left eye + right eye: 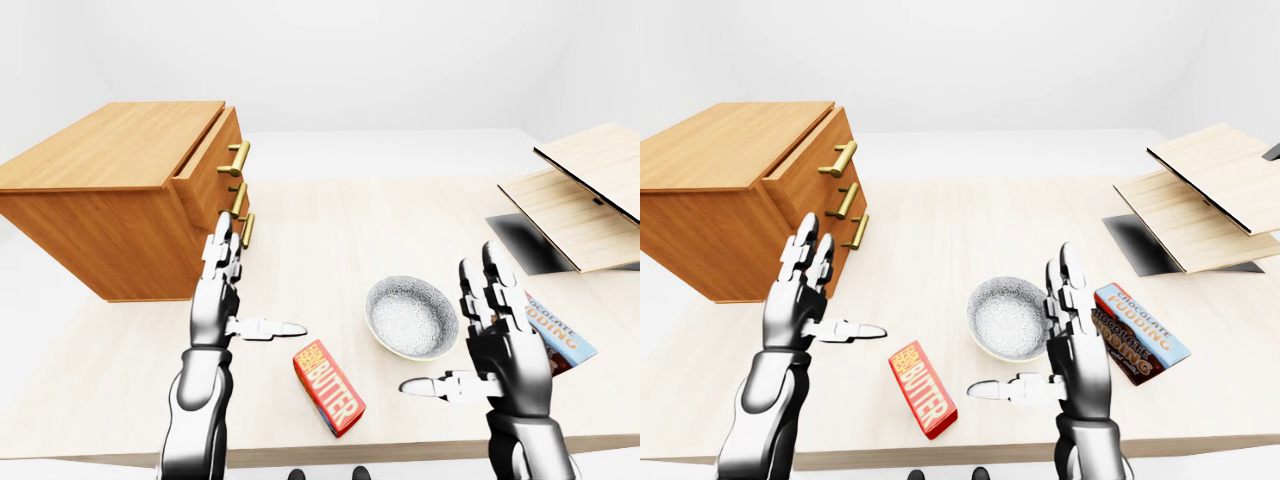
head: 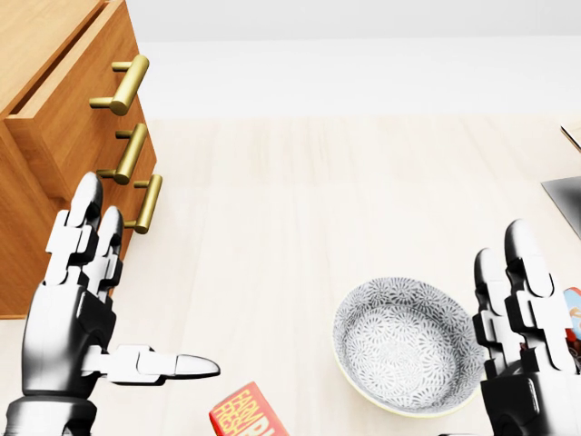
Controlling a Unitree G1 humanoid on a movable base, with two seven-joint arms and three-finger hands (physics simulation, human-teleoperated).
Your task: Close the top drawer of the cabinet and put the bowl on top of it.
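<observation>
The wooden cabinet (image 1: 110,190) stands on the table at the left of the left-eye view. Its top drawer (image 1: 210,165) is pulled out a little, and its brass handle (image 1: 238,157) juts past the two handles below. A grey patterned bowl (image 1: 412,317) sits upright on the table, right of centre. My left hand (image 1: 258,285) is open with fingers up, just below the drawer handles and touching nothing. My right hand (image 1: 445,325) is open too, raised beside the bowl's right rim with its thumb under the near rim; nothing is in it.
A red butter box (image 1: 328,387) lies between my hands near the table's bottom edge. A chocolate pudding box (image 1: 1140,333) lies right of the bowl, partly behind my right hand. Tilted wooden panels (image 1: 585,200) occupy the right side of the light wooden table (image 1: 340,230).
</observation>
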